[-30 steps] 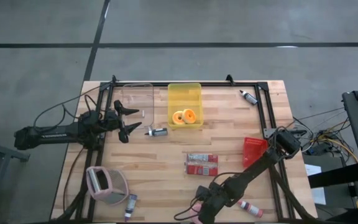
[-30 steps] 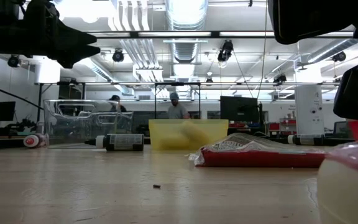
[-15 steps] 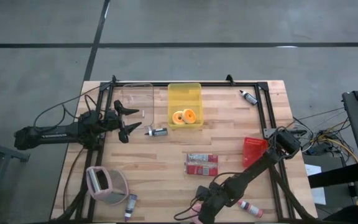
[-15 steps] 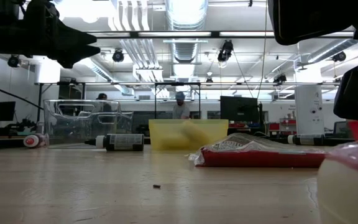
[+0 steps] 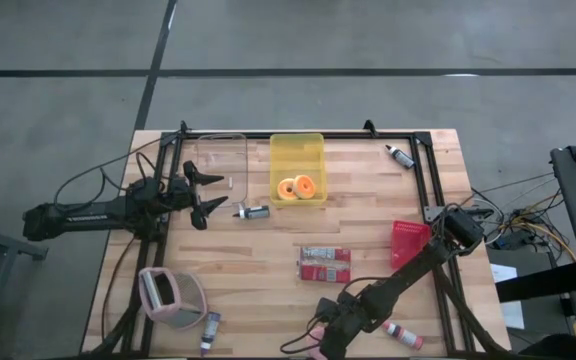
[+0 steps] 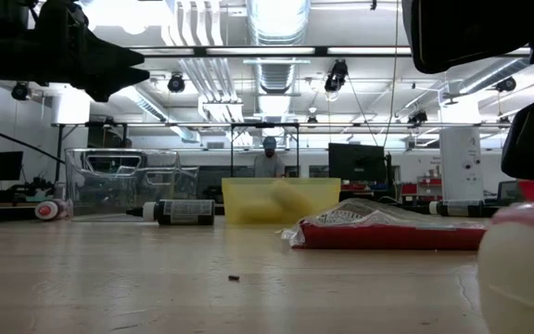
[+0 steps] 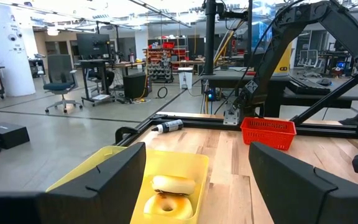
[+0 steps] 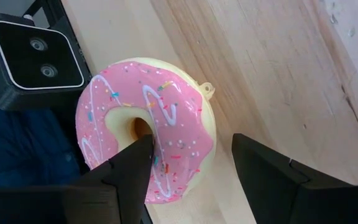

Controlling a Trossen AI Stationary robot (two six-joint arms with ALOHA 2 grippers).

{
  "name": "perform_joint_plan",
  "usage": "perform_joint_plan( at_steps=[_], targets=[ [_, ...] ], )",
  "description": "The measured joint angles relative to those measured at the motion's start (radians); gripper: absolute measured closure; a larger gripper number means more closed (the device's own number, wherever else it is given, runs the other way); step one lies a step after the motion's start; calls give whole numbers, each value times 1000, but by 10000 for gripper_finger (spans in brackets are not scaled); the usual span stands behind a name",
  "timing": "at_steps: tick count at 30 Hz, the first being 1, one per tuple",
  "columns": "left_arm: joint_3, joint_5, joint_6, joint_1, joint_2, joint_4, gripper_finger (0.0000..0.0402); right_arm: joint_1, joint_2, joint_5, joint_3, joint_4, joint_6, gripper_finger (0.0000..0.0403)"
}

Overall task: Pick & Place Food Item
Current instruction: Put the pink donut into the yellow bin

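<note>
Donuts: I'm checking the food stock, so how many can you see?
3: two orange donuts in the yellow bin, one pink donut at the table's near edge. Others may be hidden.

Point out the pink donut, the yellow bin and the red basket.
pink donut point(image 8: 166, 134): right wrist view, on its pink icing.
yellow bin point(image 5: 297, 150): high view, on its bare floor.
red basket point(image 7: 267, 130): left wrist view, on its front wall.

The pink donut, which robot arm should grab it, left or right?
Probably the right. The right gripper hangs right over the pink donut at the table's front edge, fingers straddling one side. The left gripper waits open far away near the yellow bin.
</note>
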Motion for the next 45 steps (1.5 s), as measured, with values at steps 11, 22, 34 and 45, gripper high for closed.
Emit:
perform_joint_plan(
  at_steps=[11, 22, 34, 45],
  targets=[
    [0, 0, 0, 0, 0, 0, 112, 0, 0, 0, 0, 7, 1, 204],
    [0, 0, 0, 0, 0, 0, 111, 0, 0, 0, 0, 6, 2, 262],
    [0, 0, 0, 0, 0, 0, 111, 0, 0, 0, 0, 6, 1, 292],
    [0, 0, 0, 0, 0, 0, 112, 0, 0, 1, 0, 4, 2, 297]
  ],
)
